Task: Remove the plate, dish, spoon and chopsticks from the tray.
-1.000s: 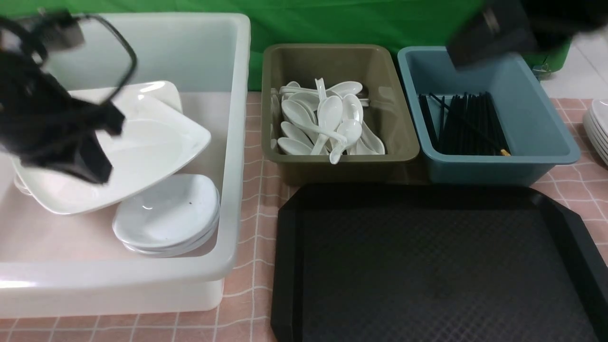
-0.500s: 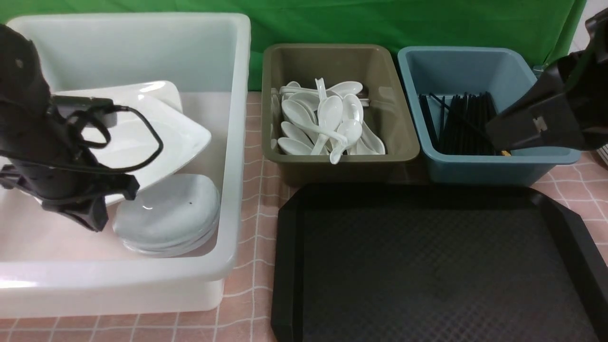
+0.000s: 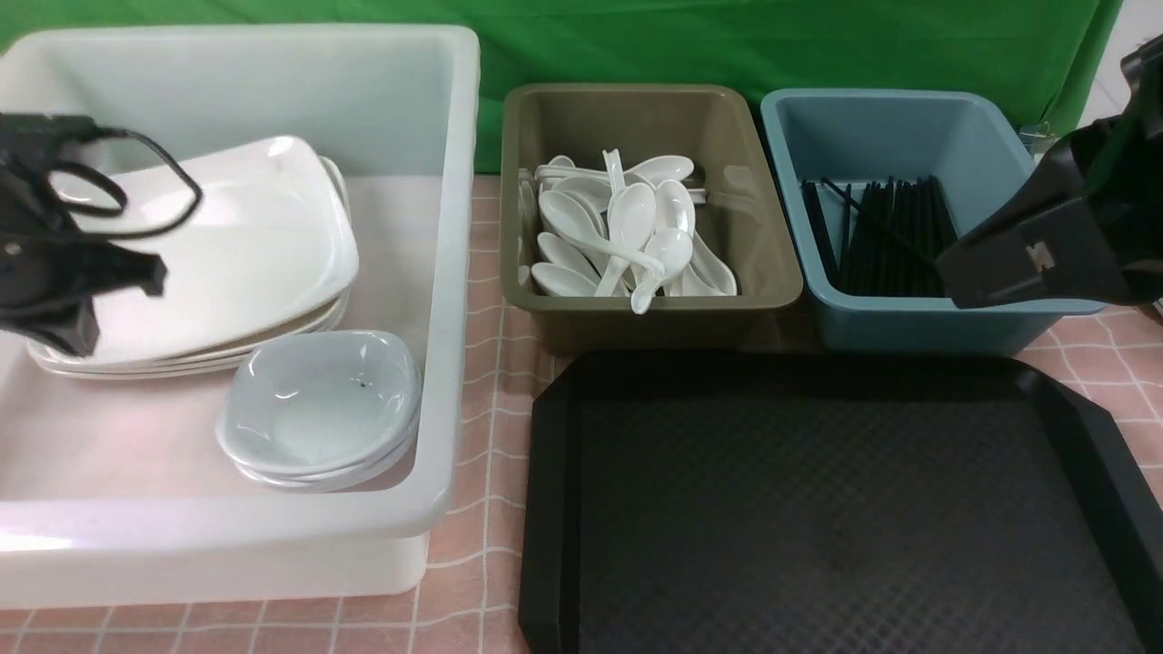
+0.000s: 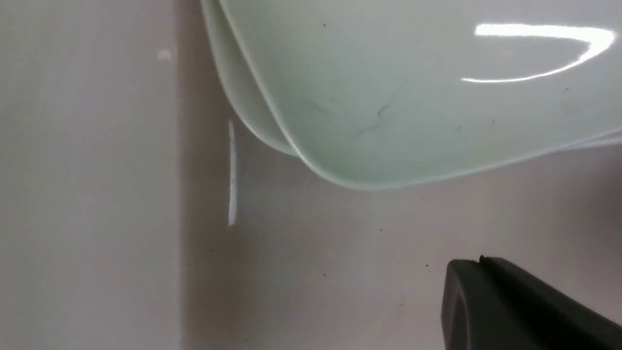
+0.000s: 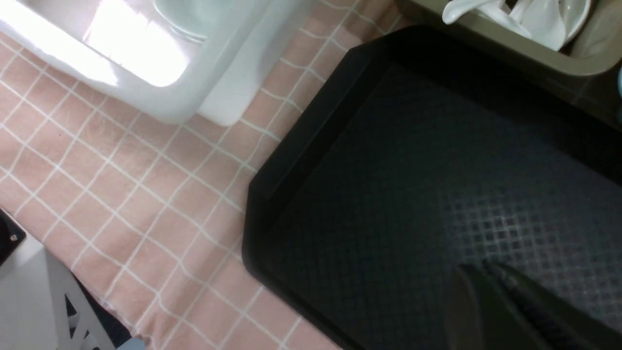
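Observation:
The black tray [image 3: 818, 509] lies bare at the front right. The white plate [image 3: 218, 245] lies flat on top of a plate stack inside the white tub [image 3: 454, 272], with the dish [image 3: 318, 409] topping a small stack in front of it. Several spoons [image 3: 627, 236] fill the olive bin, and the chopsticks [image 3: 886, 236] lie in the blue bin. My left gripper [image 3: 73, 336] is shut and empty at the tub's left side; the left wrist view has it [image 4: 478, 262] over the tub floor near the plate's corner [image 4: 413, 97]. My right gripper [image 3: 949, 272] hangs shut and empty by the blue bin's front right, above the tray [image 5: 388, 194].
The olive bin [image 3: 650, 309] and blue bin [image 3: 909, 322] stand side by side behind the tray. The white tub's tall wall [image 4: 87, 194] is close to my left gripper. A pink checked cloth [image 3: 472, 545] covers the table between tub and tray.
The plate, tilted across the dish stack before, now lies flat on the plate stack. My left arm has pulled away to the left. My right arm swung down beside the blue bin.

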`<state>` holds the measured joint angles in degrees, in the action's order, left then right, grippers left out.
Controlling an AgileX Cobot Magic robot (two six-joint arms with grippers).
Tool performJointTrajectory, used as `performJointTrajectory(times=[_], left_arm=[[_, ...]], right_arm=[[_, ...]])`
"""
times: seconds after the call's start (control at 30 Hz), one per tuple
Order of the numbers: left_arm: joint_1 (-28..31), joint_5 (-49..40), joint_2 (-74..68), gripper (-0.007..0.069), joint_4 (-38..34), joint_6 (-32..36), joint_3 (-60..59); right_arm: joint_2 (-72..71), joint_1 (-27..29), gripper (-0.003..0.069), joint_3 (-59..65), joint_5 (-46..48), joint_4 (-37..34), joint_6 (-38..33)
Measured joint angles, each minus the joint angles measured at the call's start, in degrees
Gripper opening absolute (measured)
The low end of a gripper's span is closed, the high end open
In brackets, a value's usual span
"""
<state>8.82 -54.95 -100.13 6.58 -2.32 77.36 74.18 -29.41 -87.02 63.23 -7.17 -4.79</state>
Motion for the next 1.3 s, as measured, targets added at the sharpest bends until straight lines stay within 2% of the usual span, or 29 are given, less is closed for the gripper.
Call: performJointTrajectory(times=[0.1, 0.3, 0.53, 0.63, 0.8, 1.0, 1.13, 1.17, 1.3], left_arm=[[0.41, -2.52, 0.00, -0.0002, 0.41, -0.11, 2.42], [0.41, -13.07, 1.15, -0.0002, -1.78, 1.33, 7.74], [0.13, -14.68, 6.99, -0.0002, -12.39, 4.20, 8.58], [-0.64, -14.74, 7.60, -0.0002, -14.03, 5.03, 8.51], [-2.06, -14.93, 7.53, -0.0002, -16.11, 5.14, 7.18], [-8.23, -14.97, 7.85, -0.0002, -17.20, 5.82, 6.93], [-11.67, -14.97, 7.90, -0.0002, -17.04, 6.46, 6.93], [-12.46, -14.97, 7.90, -0.0002, -17.04, 6.54, 6.93], [-13.17, -14.97, 7.90, -0.0002, -17.09, 6.59, 6.93]], right_arm=[[0.00, 0.00, 0.0032, 0.05, 0.00, 0.00, -0.27], [-0.37, 0.06, 0.0032, 0.05, 1.41, 1.08, -2.32], [-7.01, 0.06, 0.0032, 0.83, 1.69, 10.68, -1.08], [-14.64, 0.06, 0.0032, 2.17, 1.69, 14.00, 1.18], [-24.33, 0.06, 0.0032, 5.81, 1.73, 14.58, 3.52], [-41.47, 0.06, 0.0032, 17.25, 0.87, 14.76, 5.18], [-52.28, 0.06, 0.0032, 31.28, -10.89, 14.70, 5.77], [-56.18, 0.06, 0.0032, 37.91, -18.53, 14.70, 5.84], [-61.36, 0.06, 0.0033, 52.34, -38.84, 14.65, 5.84]])
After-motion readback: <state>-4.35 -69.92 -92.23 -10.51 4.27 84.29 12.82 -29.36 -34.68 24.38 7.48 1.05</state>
